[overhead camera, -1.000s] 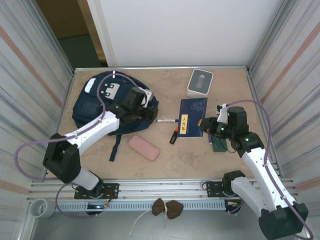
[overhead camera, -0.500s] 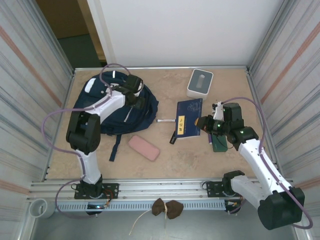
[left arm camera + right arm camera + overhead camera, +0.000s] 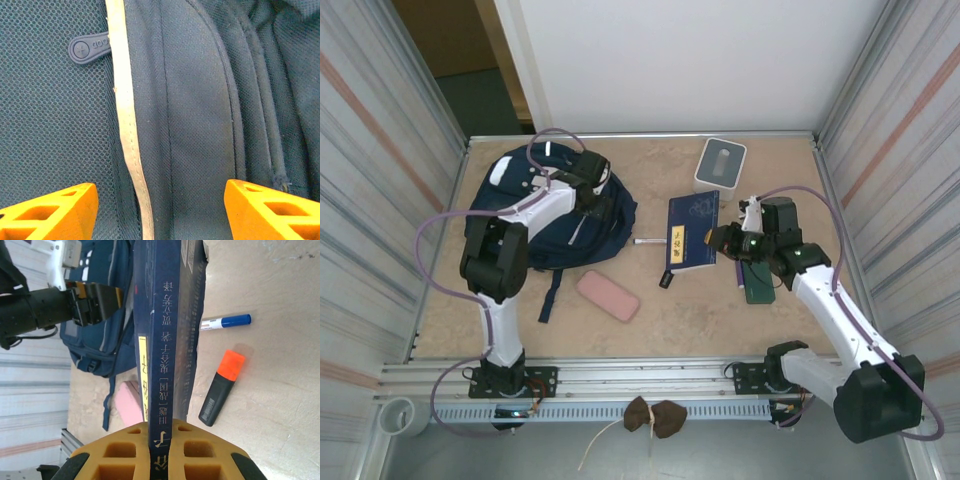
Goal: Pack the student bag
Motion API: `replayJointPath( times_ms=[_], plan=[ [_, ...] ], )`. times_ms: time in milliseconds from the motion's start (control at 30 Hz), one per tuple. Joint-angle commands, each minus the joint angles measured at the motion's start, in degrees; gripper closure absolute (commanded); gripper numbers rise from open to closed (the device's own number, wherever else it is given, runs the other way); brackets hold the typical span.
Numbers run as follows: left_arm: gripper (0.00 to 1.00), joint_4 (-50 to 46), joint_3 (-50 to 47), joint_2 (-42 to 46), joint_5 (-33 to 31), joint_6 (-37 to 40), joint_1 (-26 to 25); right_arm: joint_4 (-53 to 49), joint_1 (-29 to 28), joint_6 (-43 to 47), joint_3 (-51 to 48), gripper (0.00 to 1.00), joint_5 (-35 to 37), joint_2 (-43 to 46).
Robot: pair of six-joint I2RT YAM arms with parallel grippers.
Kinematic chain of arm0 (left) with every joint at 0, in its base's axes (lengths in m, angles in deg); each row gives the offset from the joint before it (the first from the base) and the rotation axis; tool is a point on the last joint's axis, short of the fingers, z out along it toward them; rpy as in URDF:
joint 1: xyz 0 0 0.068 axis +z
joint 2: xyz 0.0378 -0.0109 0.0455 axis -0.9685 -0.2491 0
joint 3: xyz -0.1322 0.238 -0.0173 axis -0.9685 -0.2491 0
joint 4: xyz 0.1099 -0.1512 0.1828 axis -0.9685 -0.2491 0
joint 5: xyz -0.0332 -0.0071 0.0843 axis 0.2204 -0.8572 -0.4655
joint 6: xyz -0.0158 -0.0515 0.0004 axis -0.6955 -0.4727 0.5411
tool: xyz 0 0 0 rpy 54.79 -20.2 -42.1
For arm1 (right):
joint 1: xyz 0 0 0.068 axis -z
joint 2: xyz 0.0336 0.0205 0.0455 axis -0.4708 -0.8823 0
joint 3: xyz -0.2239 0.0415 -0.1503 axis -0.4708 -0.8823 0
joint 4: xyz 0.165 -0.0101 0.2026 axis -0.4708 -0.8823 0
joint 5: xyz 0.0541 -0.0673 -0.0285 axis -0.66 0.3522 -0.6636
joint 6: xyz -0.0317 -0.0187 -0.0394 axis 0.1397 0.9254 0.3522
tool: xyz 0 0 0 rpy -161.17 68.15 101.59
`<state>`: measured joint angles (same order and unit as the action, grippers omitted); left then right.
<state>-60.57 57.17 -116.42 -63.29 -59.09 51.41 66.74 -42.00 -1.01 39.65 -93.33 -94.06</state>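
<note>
The right pincer (image 3: 160, 442) grips a blue book (image 3: 167, 330) by its edge, probably for slipping into the student bag (image 3: 615, 215) lying far-left on the surface (image 3: 660, 325), where the left pincer (image 3: 160, 210) hangs open and empty over the fabric.

Left jaws over student bag (image 3: 610, 225), right jaws at blue book (image 3: 694, 225)

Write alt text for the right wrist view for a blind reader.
The right gripper is shut on a dark blue book, seen edge-on with its spine lettering running up the frame. Beyond it on the beige table lie a blue-capped pen, an orange highlighter and a pink case, with the navy backpack at upper left.
</note>
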Motion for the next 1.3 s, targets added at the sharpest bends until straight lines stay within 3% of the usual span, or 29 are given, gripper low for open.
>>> replayJointPath(
  times_ms=[0, 367, 633, 833, 1033, 1133, 1267],
  plan=[
    [0.31, 0.09, -1.22, 2.64, 0.62, 0.71, -0.80, 2.52, -0.59, 0.77, 1.92, 1.00, -1.40, -0.67],
    [0.26, 1.10, -2.06, 2.45, 2.47, 0.27, -0.97, 2.80, -0.94, 1.29, 1.09, 1.00, -1.09, -2.03],
    [0.26, -0.26, -0.68, -0.74, -4.10, 0.88, -1.41, 3.50, -1.33, 1.28, 0.69, 1.00, -1.28, -3.29],
    [0.45, -0.74, 0.48, -1.77, -5.41, 1.39, -1.15, 3.33, -1.47, 1.46, 0.81, 1.00, -1.30, -3.73],
    [0.76, 0.39, 0.40, 2.76, -3.08, 3.02, -0.49, 3.43, -1.88, 0.14, 3.38, 1.00, -0.11, -3.82],
    [0.96, 3.64, -1.82, 8.57, 0.25, 3.34, 1.50, 7.79, -3.78, -3.75, 4.35, 1.00, 1.18, -5.00],
    [1.00, 7.52, -4.83, 16.55, 9.91, 2.27, 6.13, 13.76, -8.08, -8.16, 7.20, 1.00, 5.16, -9.05]
  ],
)
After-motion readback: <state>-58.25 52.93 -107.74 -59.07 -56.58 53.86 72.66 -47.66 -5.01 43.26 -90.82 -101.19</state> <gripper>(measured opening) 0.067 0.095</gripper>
